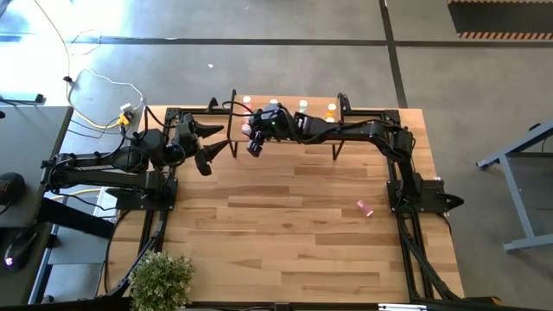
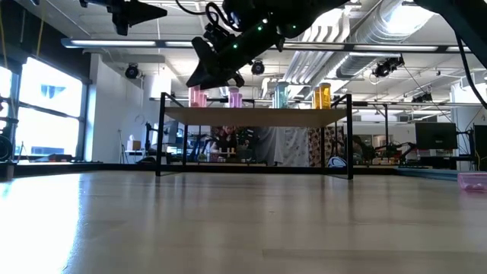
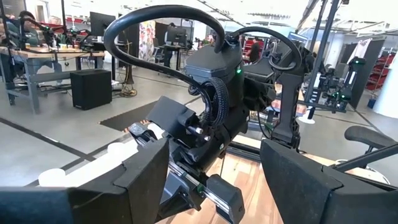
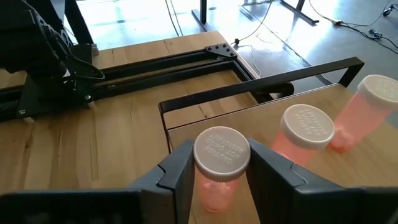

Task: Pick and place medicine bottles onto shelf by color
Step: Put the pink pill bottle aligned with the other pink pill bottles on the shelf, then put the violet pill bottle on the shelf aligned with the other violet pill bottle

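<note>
The shelf [image 1: 226, 121] [image 2: 259, 116] stands at the table's far edge. On it stand two pink bottles [image 4: 308, 127] [image 4: 373, 102], a purple one, a teal one [image 2: 280, 95] and two orange ones [image 2: 323, 97], all upright on their bases. My right gripper [image 1: 253, 142] [image 4: 221, 180] reaches over the shelf's left end and is shut on another pink bottle [image 4: 217, 165] with a white cap. My left gripper [image 1: 216, 141] [image 3: 214, 174] hangs open and level, raised just left of the shelf, with nothing between its fingers. My right gripper pinches the pink bottle's body just under the cap [image 4: 214, 186], one finger [image 4: 177, 171] on each side. The fingers slant down from the table's right. The bottle stays upright over the shelf's left end. Whether its base rests on the board, I cannot tell.
One pink bottle [image 1: 365, 207] lies on its side on the tabletop toward the near right. A potted plant [image 1: 160, 278] stands at the near left corner. Black arm frames run along both table sides. The wide middle of the plank top [image 1: 285, 225] is bare.
</note>
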